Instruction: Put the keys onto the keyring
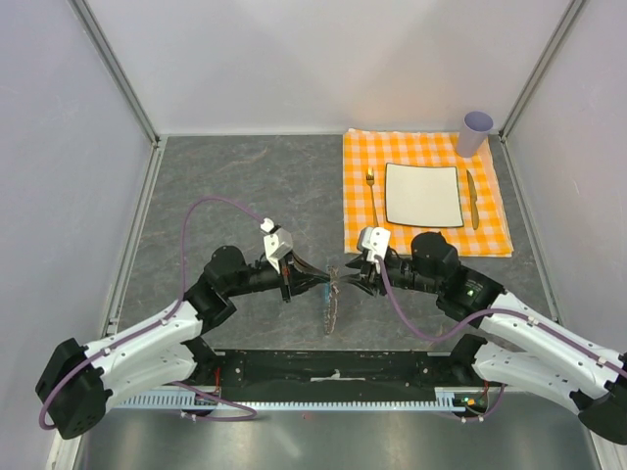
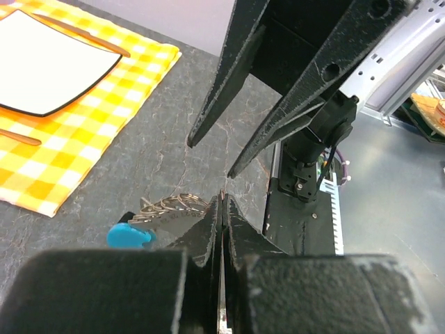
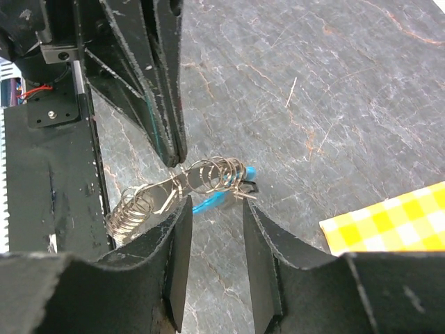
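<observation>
The keyring (image 3: 217, 174) is a bunch of thin metal rings with a bright-blue tag (image 3: 208, 202) and a small black fob. It hangs over the grey table between both grippers. A flat grey key (image 3: 161, 195) lies among the rings. My left gripper (image 2: 223, 198) is shut, pinching a thin ring wire at its tips; rings (image 2: 170, 204) and blue tag (image 2: 128, 236) show to its left. My right gripper (image 3: 215, 204) is open and empty, its fingers on either side just short of the rings. From above the grippers (image 1: 328, 279) (image 1: 351, 277) meet tip to tip, with the bunch (image 1: 331, 308) dangling below.
An orange checked cloth (image 1: 490, 220) at the back right carries a white plate (image 1: 423, 194), a fork (image 1: 372, 191) and a knife (image 1: 471, 199). A lilac cup (image 1: 475, 132) stands at its far corner. The black base rail (image 1: 333, 370) runs along the near edge.
</observation>
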